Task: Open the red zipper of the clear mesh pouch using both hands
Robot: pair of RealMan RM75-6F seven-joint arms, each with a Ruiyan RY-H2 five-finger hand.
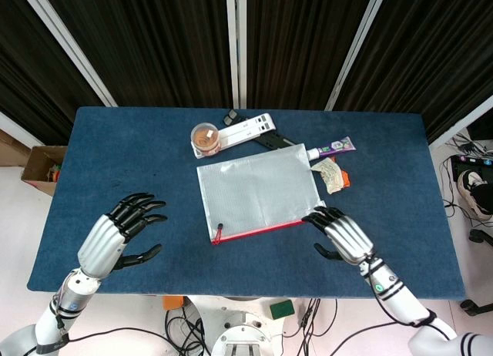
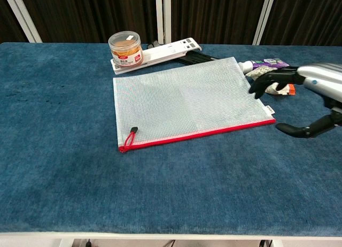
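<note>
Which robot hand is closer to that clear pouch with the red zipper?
The right robot hand: its fingertips reach the clear pouch's zipper-side corner. The left robot hand hovers open over bare table, well off to the pouch's other side.

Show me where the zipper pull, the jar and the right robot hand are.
zipper pull (image 2: 132,130), chest view, on the dark tab
jar (image 2: 125,48), chest view, on its side wall
right robot hand (image 1: 344,234), head view, on its back

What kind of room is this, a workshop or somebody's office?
Probably a robotics lab or test booth, not an office. A blue felt-covered table stands before black curtains, loose cables trail on the floor beneath, and two robot hands, left hand and right hand, hover over the table, the right one at a mesh pouch's corner.
</note>
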